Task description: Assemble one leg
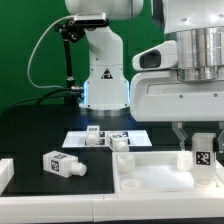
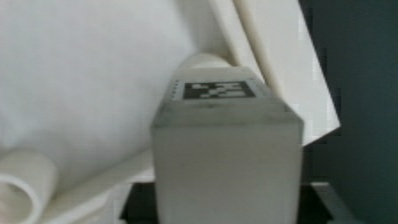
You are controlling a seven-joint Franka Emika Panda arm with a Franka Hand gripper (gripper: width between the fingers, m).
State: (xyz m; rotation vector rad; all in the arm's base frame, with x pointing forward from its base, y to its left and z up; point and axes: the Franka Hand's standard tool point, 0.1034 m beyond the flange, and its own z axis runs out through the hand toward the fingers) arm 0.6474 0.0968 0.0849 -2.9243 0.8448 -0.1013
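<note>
My gripper (image 1: 203, 138) is shut on a white leg (image 1: 203, 157) with a black-and-white tag on it. It holds the leg upright over the near-right part of the large white rimmed panel (image 1: 150, 172), on the exterior view's right. In the wrist view the leg (image 2: 222, 140) fills the middle, tag end away from the camera, with the gripper (image 2: 226, 208) clamped on its sides. The panel (image 2: 89, 90) lies behind it. Whether the leg's tip touches the panel is hidden.
A second leg (image 1: 62, 163) lies on the black table at the exterior view's left. Two more legs (image 1: 95, 137) (image 1: 120, 145) sit near the marker board (image 1: 108, 134). The robot base (image 1: 103, 75) stands behind. A rounded white boss (image 2: 36, 180) shows on the panel.
</note>
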